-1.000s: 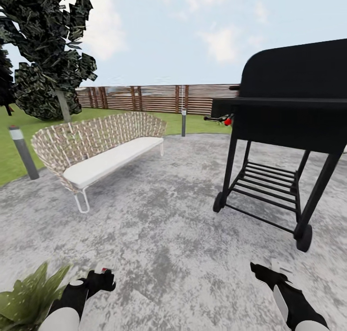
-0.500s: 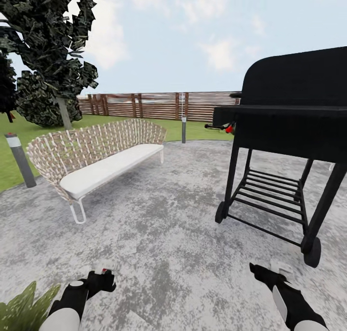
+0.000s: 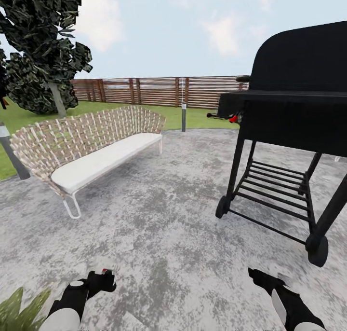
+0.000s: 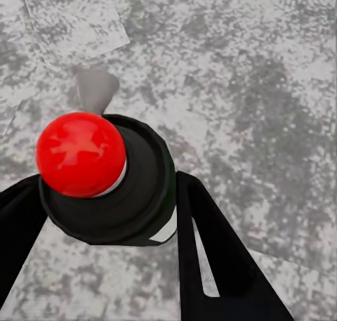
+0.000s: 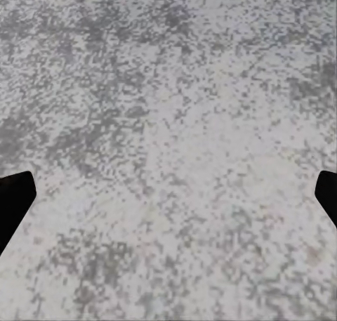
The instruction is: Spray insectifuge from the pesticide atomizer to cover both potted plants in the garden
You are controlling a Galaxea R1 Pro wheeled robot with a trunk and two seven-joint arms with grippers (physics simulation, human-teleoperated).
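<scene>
left gripper: clamped on the small dark bottle-shaped pesticide atomizer with a red round cap; black fingers pressed on either side of the body, probably so it rides steady while driving

atomizer position: low at the front-left of the robot in the head view, just above the mottled grey paved patio, apart from the ground

atomizer axis: seen end-on from the wrist camera, so long axis runs roughly along the fingers, red cap toward the camera; pale grey cone-ish bit beside the cap points away over the paving, likely the nozzle but hard to be sure

right gripper: spread wide, holding nothing; wrist view has just the two dark fingertips at the edges with bare paving between. Looks kept free and low, out of the way

potted plant: broad pointed green leaves poking in at the lower-left corner, just beside the left arm; pot not visible, so can't fully confirm it's one of the targets

surroundings: woven wicker bench with a white cushion off to the left, big black wheeled grill to the right, brown slat fence behind

stage guess: bottle already in hand, no spraying yet; next comes driving on past those leaves
</scene>
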